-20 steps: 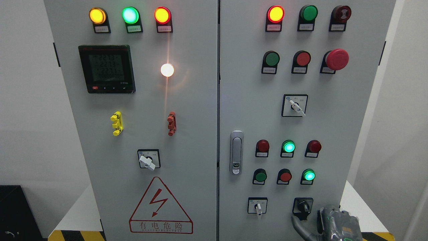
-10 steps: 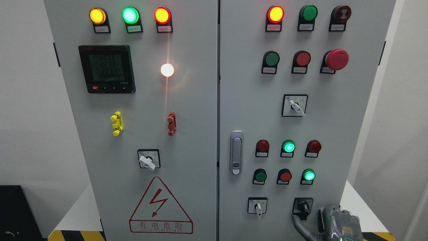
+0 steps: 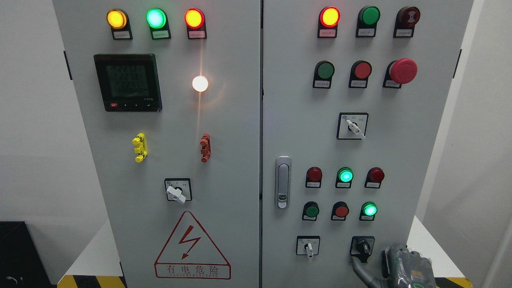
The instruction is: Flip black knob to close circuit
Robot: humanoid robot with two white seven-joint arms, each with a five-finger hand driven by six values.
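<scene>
- Low at the bottom right of the head view, the right hand (image 3: 406,266), dark grey with green markings, comes up from the lower edge in front of the cabinet's right door.
- One dark finger (image 3: 359,267) curves up and to the left, its tip just under the black rotary knob (image 3: 363,247); whether it touches is unclear, and I cannot tell whether the other fingers are spread or curled.
- That knob sits on a black square plate at the bottom right of the tall grey metal control cabinet (image 3: 240,120), just beside a small white-handled selector switch (image 3: 308,247) to its left.
- Nothing stands between hand and knob; a silver door latch (image 3: 283,182) lies well apart to the left.
- Two more white-handled selectors show, one higher on the right door (image 3: 352,126) and one on the left door (image 3: 178,191), making three in all.
- Above the knob are six small round lamps and buttons in two rows of three; two glow green.
- Higher up sit one red mushroom stop button (image 3: 403,71) and five more round lamps or buttons.
- On the left door: three lit lamps at the top, one black digital meter (image 3: 128,82), one bright white light (image 3: 200,83), one yellow clip (image 3: 139,147), one red clip (image 3: 205,147) and one red triangular shock warning sign (image 3: 192,246).
</scene>
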